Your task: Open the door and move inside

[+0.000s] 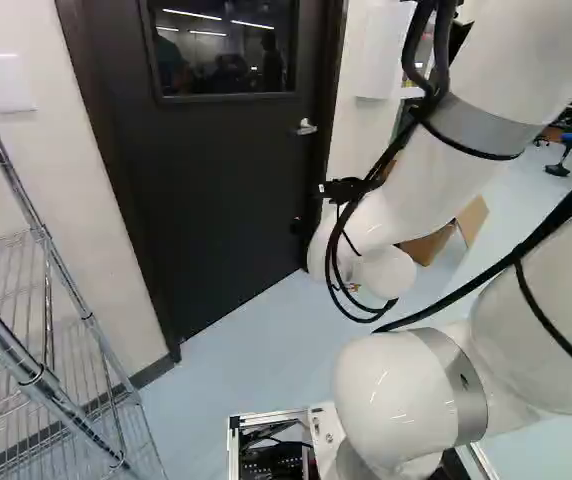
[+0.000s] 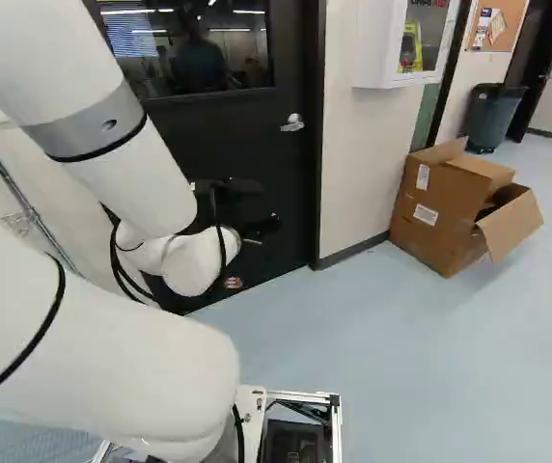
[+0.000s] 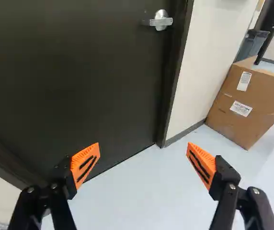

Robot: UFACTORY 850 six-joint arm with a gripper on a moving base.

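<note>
Wrist view: labels [image 3: 241, 108] on box [image 3: 266, 93] near door [image 3: 89, 72].

The door [image 1: 226, 190] stands ahead of the arm [image 2: 126, 174], with the window [image 2: 199, 48] in its upper part and the handle [image 2: 293, 122] near its right edge in the right base view. At the left of the left base view, the rack [image 1: 38, 375] stands in front of the wall [image 1: 81, 210] beside the door; the plate [image 1: 6, 83] is on that wall. Right of the door in the right base view, the cabinet [image 2: 377, 43] hangs on the wall. The box [image 2: 440, 207] lies on the floor [image 2: 401, 357], lower and farther right. Behind it stand the bin [image 2: 491, 118] and, higher up, the board [image 2: 498, 27].
</note>
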